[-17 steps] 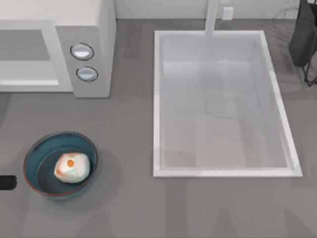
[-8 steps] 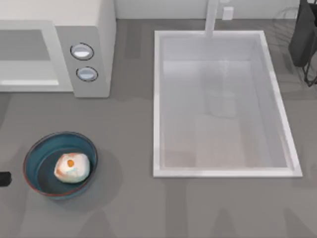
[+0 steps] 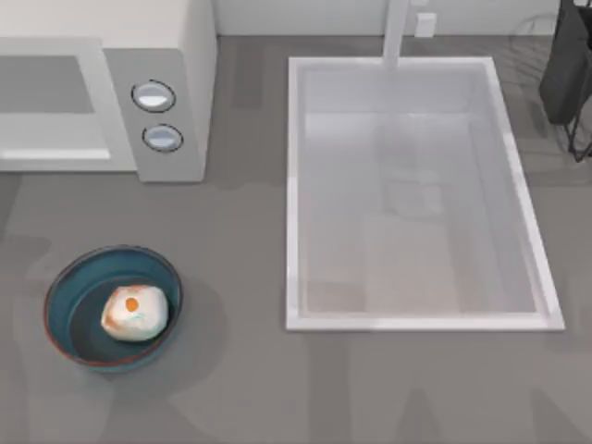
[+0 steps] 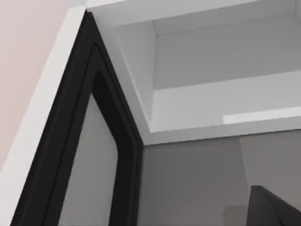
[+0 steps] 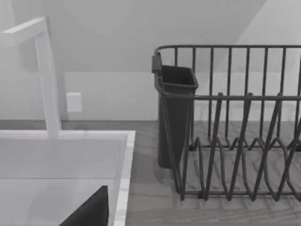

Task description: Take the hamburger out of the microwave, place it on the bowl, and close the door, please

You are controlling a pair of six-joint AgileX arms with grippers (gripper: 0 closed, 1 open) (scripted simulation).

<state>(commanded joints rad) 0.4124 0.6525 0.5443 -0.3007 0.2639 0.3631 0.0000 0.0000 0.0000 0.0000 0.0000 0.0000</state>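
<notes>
Hamburger [image 3: 134,313] sits in bowl [image 3: 65,319] (door [image 4: 75,155] open).

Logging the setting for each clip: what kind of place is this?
A rendered kitchen counter, most likely. A microwave stands at the back left, a large white sink with a tap is set into the grey counter, and a dark wire dish rack stands beside the sink.

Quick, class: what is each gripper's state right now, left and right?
Left gripper: cannot be told; it sits by the open microwave door.
Right gripper: cannot be told; parked near the sink.
</notes>
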